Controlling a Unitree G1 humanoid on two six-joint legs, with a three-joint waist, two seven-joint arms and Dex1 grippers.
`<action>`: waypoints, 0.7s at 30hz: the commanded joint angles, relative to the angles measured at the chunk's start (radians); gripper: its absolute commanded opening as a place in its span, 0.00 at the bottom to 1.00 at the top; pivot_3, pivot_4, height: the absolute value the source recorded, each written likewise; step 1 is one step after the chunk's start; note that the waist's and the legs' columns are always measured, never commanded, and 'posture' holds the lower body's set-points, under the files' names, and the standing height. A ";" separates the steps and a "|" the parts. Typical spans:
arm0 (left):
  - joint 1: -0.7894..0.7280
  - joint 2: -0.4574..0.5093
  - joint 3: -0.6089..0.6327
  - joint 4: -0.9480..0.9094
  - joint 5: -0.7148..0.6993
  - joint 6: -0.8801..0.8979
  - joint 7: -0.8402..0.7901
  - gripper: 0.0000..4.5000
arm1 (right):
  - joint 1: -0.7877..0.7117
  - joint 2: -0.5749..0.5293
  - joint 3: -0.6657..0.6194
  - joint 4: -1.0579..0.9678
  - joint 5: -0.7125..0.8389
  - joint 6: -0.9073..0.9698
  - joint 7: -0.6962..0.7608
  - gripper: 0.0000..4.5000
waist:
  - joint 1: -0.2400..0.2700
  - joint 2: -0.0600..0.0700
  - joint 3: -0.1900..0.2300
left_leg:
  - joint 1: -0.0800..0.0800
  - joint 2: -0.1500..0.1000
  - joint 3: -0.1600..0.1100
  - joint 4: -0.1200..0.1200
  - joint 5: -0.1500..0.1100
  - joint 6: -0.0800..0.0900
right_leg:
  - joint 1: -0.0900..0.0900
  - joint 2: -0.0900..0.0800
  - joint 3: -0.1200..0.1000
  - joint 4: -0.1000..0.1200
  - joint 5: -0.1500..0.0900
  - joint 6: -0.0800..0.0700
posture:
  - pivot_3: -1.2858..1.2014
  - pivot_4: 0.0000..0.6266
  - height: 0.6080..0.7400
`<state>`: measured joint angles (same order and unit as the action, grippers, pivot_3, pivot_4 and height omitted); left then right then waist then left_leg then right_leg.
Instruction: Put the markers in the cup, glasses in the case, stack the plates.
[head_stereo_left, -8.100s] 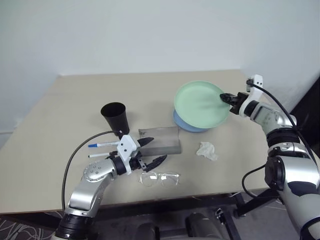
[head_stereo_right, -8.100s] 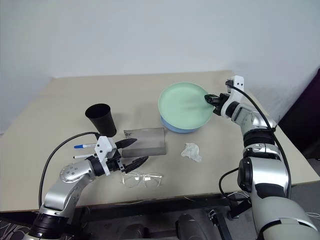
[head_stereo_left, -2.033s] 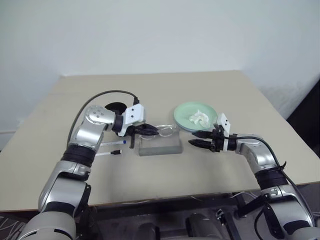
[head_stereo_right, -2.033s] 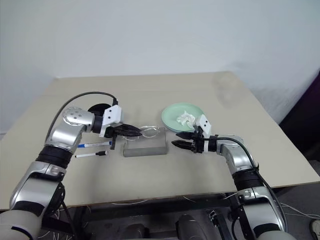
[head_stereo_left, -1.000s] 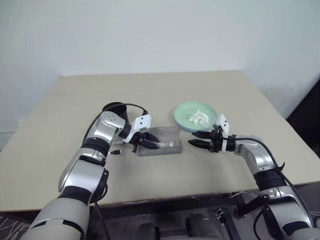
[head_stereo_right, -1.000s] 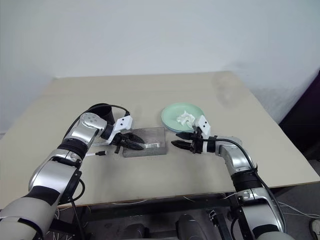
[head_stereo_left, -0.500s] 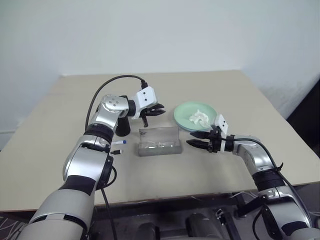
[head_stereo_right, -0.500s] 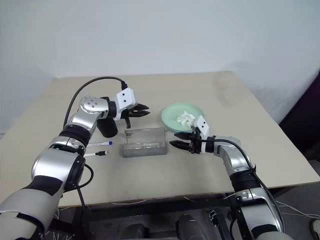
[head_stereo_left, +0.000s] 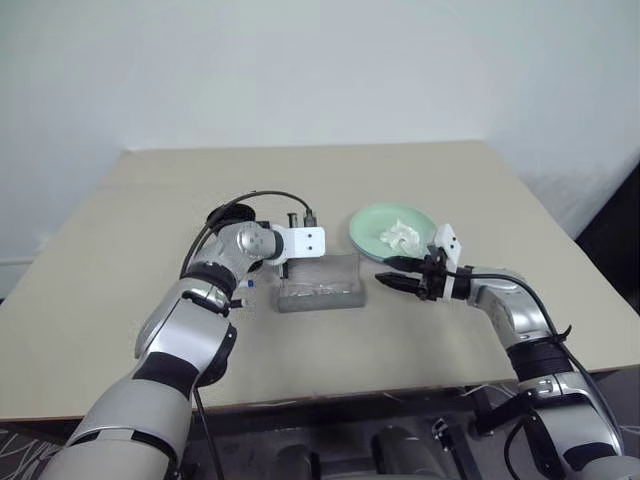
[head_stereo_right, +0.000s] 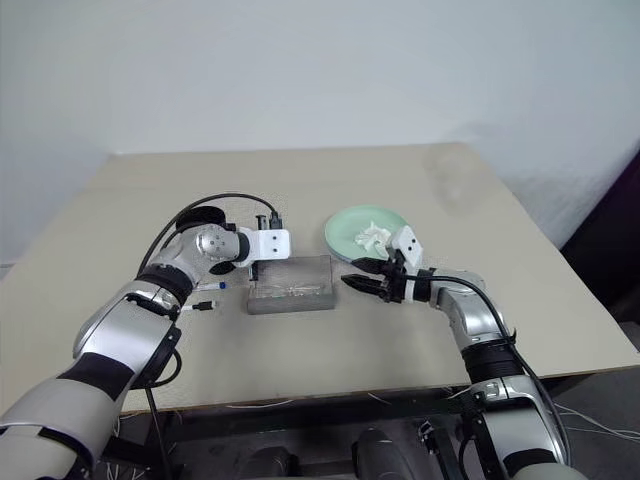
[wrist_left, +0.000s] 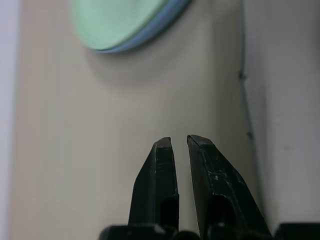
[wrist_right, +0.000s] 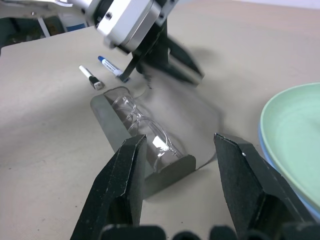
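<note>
1. The place looks like a lab or robot test room, not a home.
2. A plain beige tabletop (head_stereo_left: 420, 330) stands against a bare white wall (head_stereo_left: 320, 70) with no pictures, shelves or windows.
3. The few things on it are simple props laid out apart: a grey case (head_stereo_left: 320, 283), a green plate (head_stereo_left: 372, 225) with a tissue (head_stereo_left: 403, 236), a black cup (head_stereo_left: 226, 214) and markers (wrist_right: 112, 66).
4. Loose cables (head_stereo_left: 300, 403) hang under the front edge of the tabletop.
5. At the lower left corner a strip of dark patterned floor (head_stereo_left: 30, 462) shows.
</note>
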<state>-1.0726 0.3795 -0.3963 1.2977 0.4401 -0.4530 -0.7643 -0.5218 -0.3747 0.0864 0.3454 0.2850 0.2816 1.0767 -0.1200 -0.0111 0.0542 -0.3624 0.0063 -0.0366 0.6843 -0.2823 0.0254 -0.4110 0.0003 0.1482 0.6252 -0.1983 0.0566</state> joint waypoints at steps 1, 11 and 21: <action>0.000 -0.001 0.077 -0.022 -0.097 0.011 -0.142 0.10 | -0.002 -0.008 -0.028 -0.046 0.027 -0.001 -0.003 0.52 | 0.000 0.000 0.000 | 0.000 0.000 0.000 0.000 0.000 0.000 | 0.000 0.000 0.000 0.000 0.000 0.000 | 0.52 0.00 1.00; 0.094 0.087 0.157 -0.192 -0.261 0.070 -0.590 0.10 | -0.009 -0.001 -0.017 -0.034 0.022 0.001 0.000 0.52 | -0.006 0.000 0.000 | 0.000 0.000 0.000 0.000 0.000 0.000 | 0.000 0.000 0.000 0.000 0.000 0.000 | 0.52 0.00 1.00; 0.267 0.182 0.184 -0.513 -0.361 0.218 -0.688 0.10 | -0.016 0.014 0.010 -0.045 0.024 0.012 0.020 0.52 | -0.009 0.000 0.000 | 0.002 0.001 0.000 0.001 0.000 0.000 | 0.001 0.000 0.000 0.001 0.000 0.000 | 0.52 0.00 1.00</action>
<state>-0.8122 0.5357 -0.2370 0.8488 0.1156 -0.2713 -1.4228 -0.5119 -0.3618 0.1036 0.3413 0.2860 0.2949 1.0870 -0.1293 -0.0110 0.0539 -0.3609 0.0076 -0.0362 0.6847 -0.2823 0.0255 -0.4102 0.0003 0.1487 0.6265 -0.1983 0.0564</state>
